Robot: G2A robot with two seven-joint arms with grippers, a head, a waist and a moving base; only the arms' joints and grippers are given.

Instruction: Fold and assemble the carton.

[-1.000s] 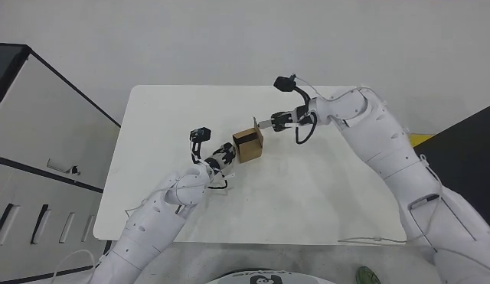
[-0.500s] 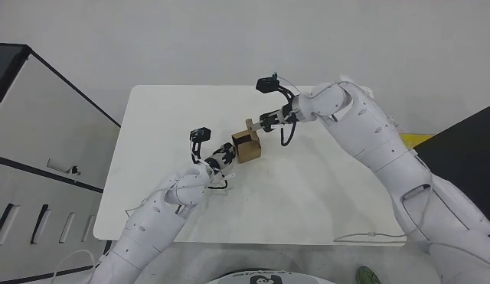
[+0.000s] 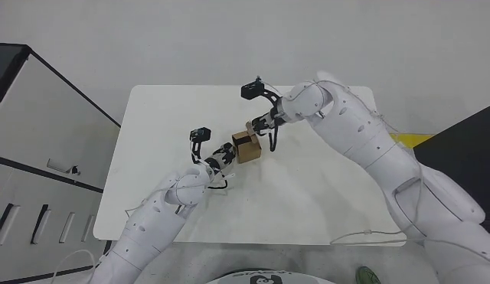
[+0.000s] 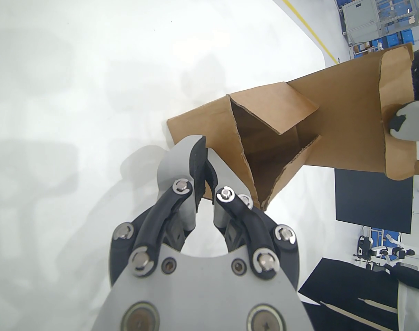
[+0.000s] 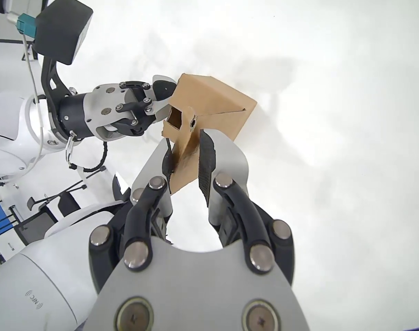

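While the left gripper (image 4: 204, 165) stays shut against the carton (image 3: 246, 146), the right gripper (image 5: 186, 153), part open around a flap, has swung leftward.

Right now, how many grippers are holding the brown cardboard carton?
0. The shut left gripper only rests against one wall of the brown cardboard carton; the right gripper is part open around an open flap on the opposite side.

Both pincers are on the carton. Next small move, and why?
Probably the right pincer should fold its flap over the open end of the carton while the left pincer keeps it steady: the mouth gapes, inner flaps only half folded.
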